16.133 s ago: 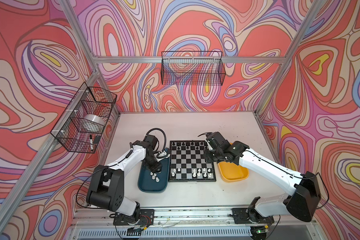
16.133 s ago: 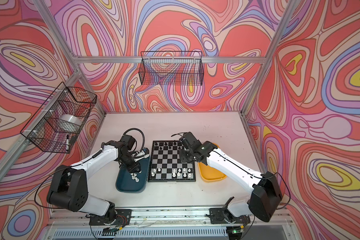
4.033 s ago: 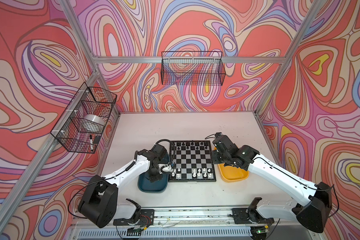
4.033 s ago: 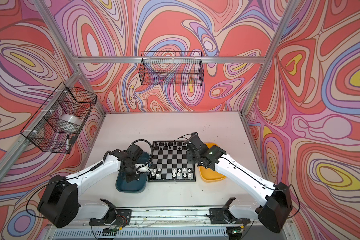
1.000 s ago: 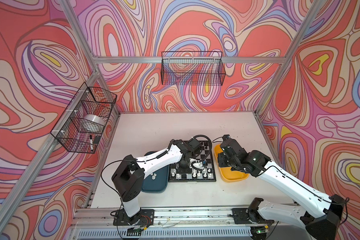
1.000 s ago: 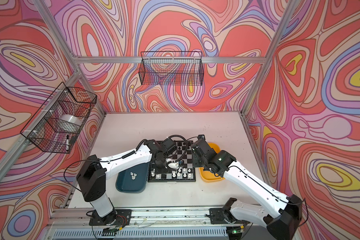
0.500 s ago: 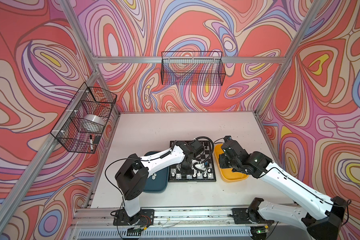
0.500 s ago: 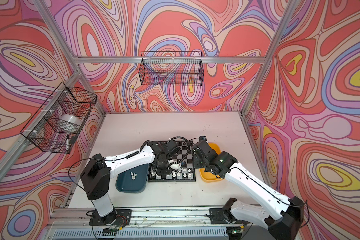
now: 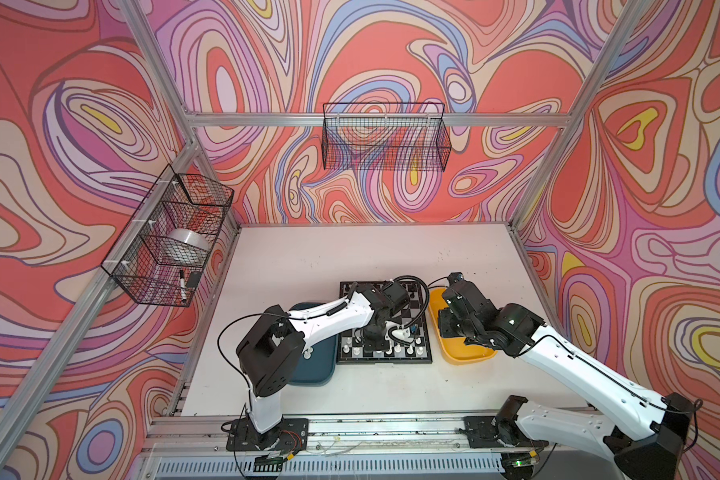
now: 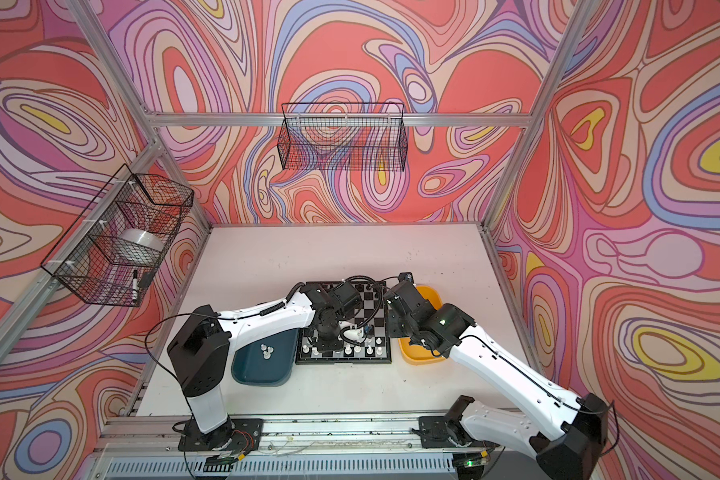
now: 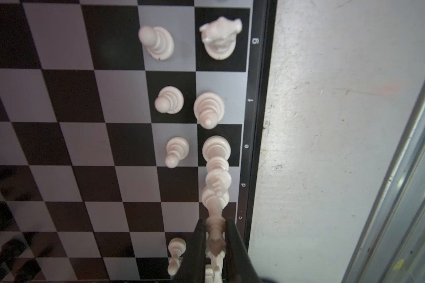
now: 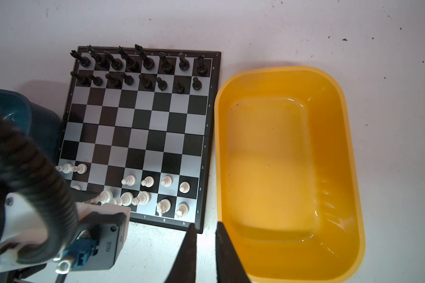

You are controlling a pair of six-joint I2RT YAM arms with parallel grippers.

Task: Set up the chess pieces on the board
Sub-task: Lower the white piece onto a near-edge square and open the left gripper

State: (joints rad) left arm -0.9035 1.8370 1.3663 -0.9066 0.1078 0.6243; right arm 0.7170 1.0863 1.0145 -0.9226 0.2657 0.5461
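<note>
at 6 o'clock of the board (image 12: 138, 117), left gripper (image 11: 214, 245) clenched on a white piece (image 11: 214, 210), base toward the near row by the c and d marks; set down or just above, cannot tell. along that same edge, white men (image 12: 166, 181) in two part-filled rows, thickest toward 3 o'clock. at the 5 o'clock corner, right gripper (image 12: 205, 226) over bare table (image 12: 157, 245), between board and yellow tray (image 12: 280, 69), pincer all but closed with nothing in it. yellow tray just beside the board at 3 o'clock. at 9 o'clock, teal tray (image 10: 262, 374) just beside the board, three loose men (image 10: 265, 350) inside. at the 12 o'clock edge, black men (image 12: 133, 66) upright in two full rows. farther off, side basket (image 9: 167, 237) on the 9 o'clock wall with tape roll (image 9: 186, 249) and marker (image 9: 181, 286); wire basket (image 9: 385, 137) on the 12 o'clock wall.
</note>
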